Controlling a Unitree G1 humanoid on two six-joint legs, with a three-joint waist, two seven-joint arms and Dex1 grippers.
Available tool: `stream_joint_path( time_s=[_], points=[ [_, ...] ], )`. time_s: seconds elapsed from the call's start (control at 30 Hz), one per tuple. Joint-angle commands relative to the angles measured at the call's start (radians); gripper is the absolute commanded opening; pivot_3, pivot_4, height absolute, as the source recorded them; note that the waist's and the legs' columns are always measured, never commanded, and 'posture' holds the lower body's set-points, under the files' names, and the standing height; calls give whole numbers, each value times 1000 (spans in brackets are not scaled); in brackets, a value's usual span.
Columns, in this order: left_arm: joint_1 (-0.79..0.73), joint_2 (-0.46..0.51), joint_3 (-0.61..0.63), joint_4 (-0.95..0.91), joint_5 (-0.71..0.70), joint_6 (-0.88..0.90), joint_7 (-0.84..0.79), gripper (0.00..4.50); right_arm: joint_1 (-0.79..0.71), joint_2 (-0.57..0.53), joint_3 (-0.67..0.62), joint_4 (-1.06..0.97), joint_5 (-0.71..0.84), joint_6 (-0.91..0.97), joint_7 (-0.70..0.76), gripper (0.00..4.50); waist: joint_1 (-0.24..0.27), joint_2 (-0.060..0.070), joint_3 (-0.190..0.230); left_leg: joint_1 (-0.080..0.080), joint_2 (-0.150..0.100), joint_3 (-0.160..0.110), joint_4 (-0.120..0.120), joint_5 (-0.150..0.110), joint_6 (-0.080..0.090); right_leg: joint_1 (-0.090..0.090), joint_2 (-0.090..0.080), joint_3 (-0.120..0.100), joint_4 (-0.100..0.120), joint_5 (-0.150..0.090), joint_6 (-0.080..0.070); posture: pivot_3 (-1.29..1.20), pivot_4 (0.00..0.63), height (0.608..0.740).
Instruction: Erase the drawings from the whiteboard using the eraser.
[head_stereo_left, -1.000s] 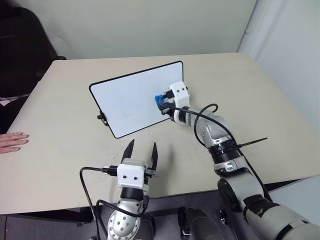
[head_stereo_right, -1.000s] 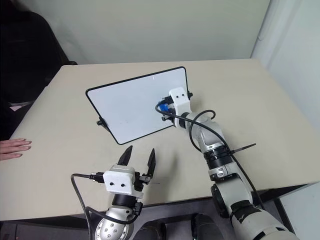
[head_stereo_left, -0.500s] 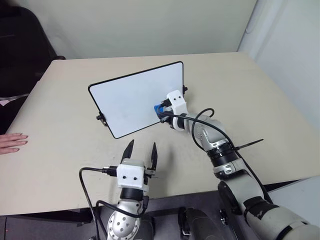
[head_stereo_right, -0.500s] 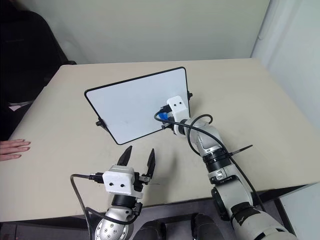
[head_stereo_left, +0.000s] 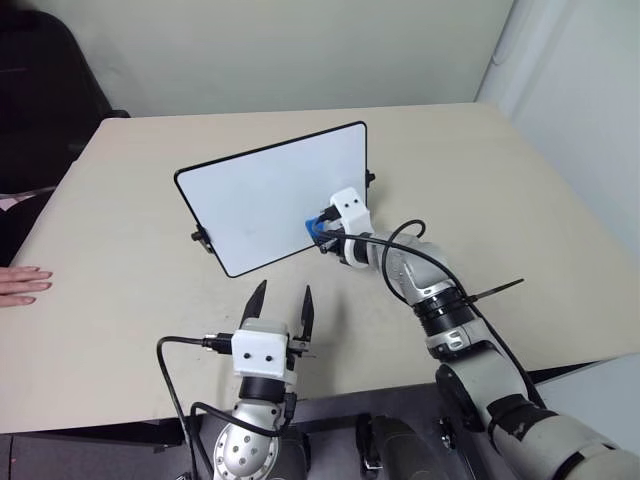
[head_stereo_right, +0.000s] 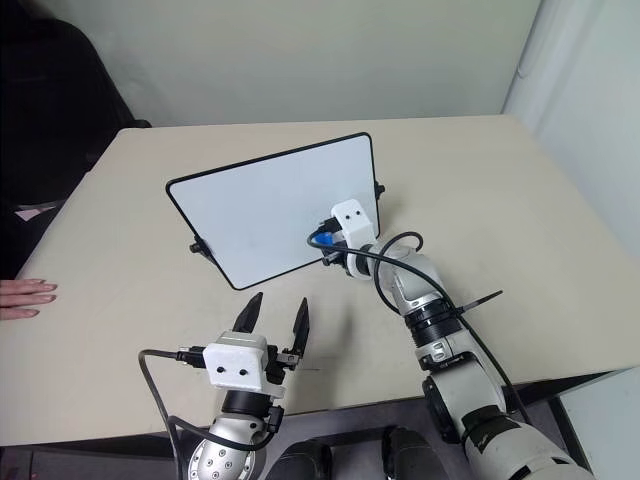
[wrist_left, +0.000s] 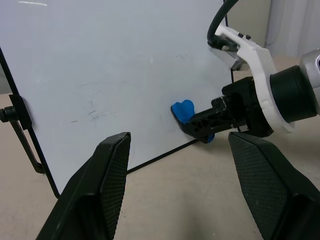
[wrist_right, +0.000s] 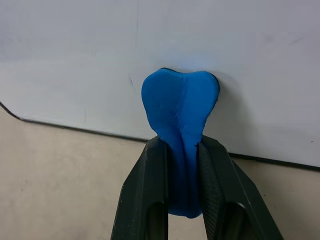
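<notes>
The whiteboard (head_stereo_left: 265, 195) stands tilted on the beige table, its black frame facing me. My right gripper (wrist_right: 180, 145) is shut on the blue eraser (wrist_right: 179, 102), which presses against the board just above its lower edge, near the right corner. The eraser (head_stereo_left: 317, 226) also shows in the left wrist view, eraser (wrist_left: 183, 110). The drawings are out of view; faint grey traces (wrist_left: 95, 112) mark the white surface. My left gripper (head_stereo_left: 285, 290) hovers open in front of the board, apart from it and holding nothing.
A person's hand (head_stereo_left: 22, 283) rests on the table's left edge. The table (head_stereo_left: 500, 170) has free room to the right of and behind the board. A dark chair (head_stereo_left: 45, 90) stands beyond the back left corner.
The right gripper has slid the eraser a little down the board toward its lower edge. The left gripper has kept still.
</notes>
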Motion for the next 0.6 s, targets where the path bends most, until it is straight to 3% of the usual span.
stream_joint_path(
  time_s=[0.03,0.6],
  points=[
    [1,-23,-44,-42,7,-9,3,3423,-69,1,-66,-81,32,-53,-19,451,0,0,0,0,0,0,0,0,0,0,0,0,0,0,0,0,150,740],
    [13,-28,-61,-42,18,-18,9,3423,-133,-14,-140,-101,59,-67,-39,451,0,0,0,0,0,0,0,1,1,0,0,0,0,0,0,0,150,740]
  ],
)
